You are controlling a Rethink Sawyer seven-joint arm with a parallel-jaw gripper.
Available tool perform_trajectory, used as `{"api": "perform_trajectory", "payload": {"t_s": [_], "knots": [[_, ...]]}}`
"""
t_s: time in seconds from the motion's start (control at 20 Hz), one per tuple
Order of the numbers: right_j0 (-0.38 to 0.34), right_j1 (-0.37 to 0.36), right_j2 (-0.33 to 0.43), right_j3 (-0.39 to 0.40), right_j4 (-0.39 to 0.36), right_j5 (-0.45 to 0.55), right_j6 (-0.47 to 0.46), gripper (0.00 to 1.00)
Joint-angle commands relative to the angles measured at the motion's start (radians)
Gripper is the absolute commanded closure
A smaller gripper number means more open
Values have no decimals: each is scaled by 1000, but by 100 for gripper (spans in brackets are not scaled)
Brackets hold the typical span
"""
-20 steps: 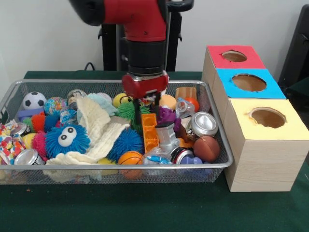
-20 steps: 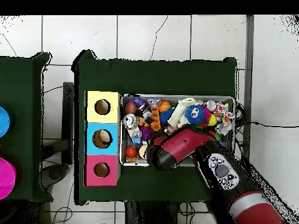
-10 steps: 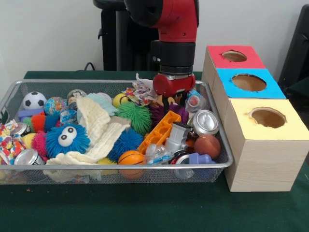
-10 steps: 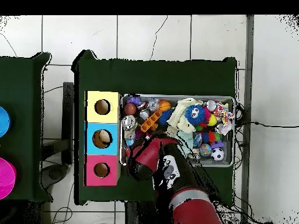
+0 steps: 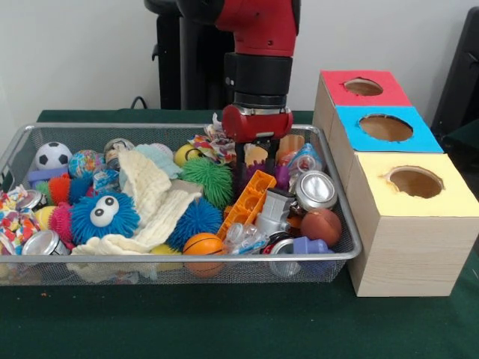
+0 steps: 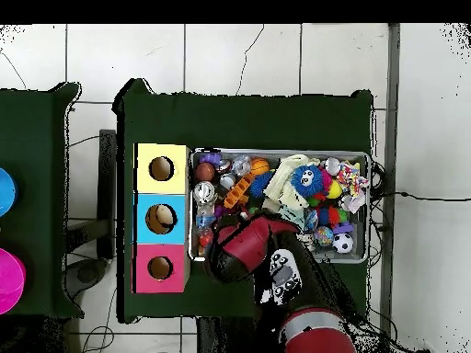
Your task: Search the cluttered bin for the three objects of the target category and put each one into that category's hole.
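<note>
I see no single target category marked out, so I take the wire bin (image 5: pixel 15 142) and its clutter as the work area. In the front view the gripper (image 5: pixel 258 146) hangs over the far right part of the bin, its red wrist housing just above a purple spiky toy (image 5: pixel 243 173) and an orange plastic block (image 5: pixel 247 202). The fingertips sit low among the toys behind the block; I cannot tell whether they are apart, together or clamped on anything. Just right of the gripper lie a silver can (image 5: pixel 317 191), a brown ball (image 5: pixel 320 227) and a small plastic bottle (image 5: pixel 305 158). To its left are a green spiky ball (image 5: pixel 206 179), a cream cloth (image 5: pixel 153 196), a blue fuzzy toy with eyes (image 5: pixel 103 215) and, at the far left corner, a soccer ball (image 5: pixel 52 155). A small basketball (image 5: pixel 202 245) rests against the near wall. Beside the bin's right end stands the wooden box with three holes: red (image 5: pixel 363 87), blue (image 5: pixel 385 127) and yellow (image 5: pixel 415 182). In the overhead view the arm (image 6: pixel 248 253) covers the bin corner nearest the boxes.
</note>
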Motion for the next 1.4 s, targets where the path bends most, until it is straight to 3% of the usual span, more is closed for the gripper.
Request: {"api": "perform_trajectory", "payload": {"t_s": [0.05, 0.2, 0.4, 0.85, 1.15, 1.4], "knots": [[-32, 1, 98, 32, 92, 41, 85, 0], [-43, 25, 90, 5, 71, 48, 41, 0], [-116, 75, 111, -16, 13, 13, -17, 0], [-280, 112, 188, 24, -116, -19, -111, 0], [-426, 109, 311, 53, -150, 76, -233, 0], [-577, 118, 436, 40, -135, 198, -411, 0]]}}
